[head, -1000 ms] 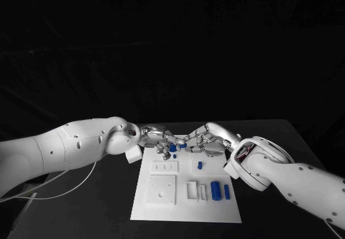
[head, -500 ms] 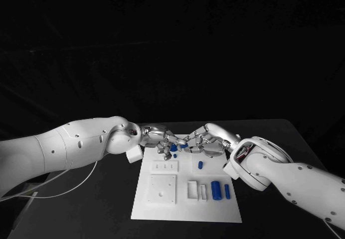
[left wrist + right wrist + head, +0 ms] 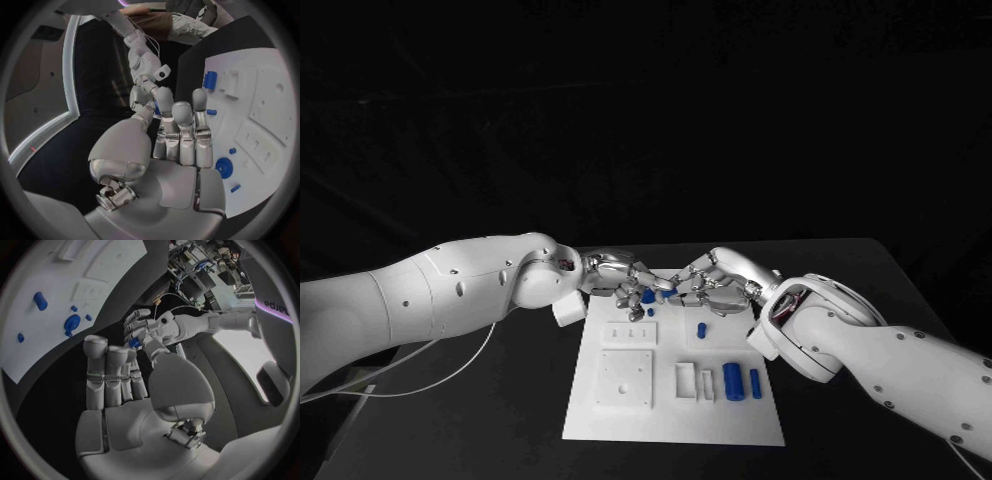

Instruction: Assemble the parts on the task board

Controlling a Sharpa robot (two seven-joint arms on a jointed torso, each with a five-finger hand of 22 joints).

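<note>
Two robot hands meet above the task board's far end.
Left robot hand [image 3: 620, 276] and right robot hand [image 3: 714, 281] pinch one small blue part [image 3: 664, 293] together over the task board [image 3: 672, 425]; transfer slowly, releasing only once one grip is secure.

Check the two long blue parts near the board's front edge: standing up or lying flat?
Lying flat. In the head view both long blue parts lie side by side on the task board, lengthwise toward the robot, untouched by either robot hand.

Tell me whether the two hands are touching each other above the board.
Cannot tell. In the head view the left hand and right hand meet around a small blue part, fingertips overlapping; no view plainly shows contact or a gap.
</note>
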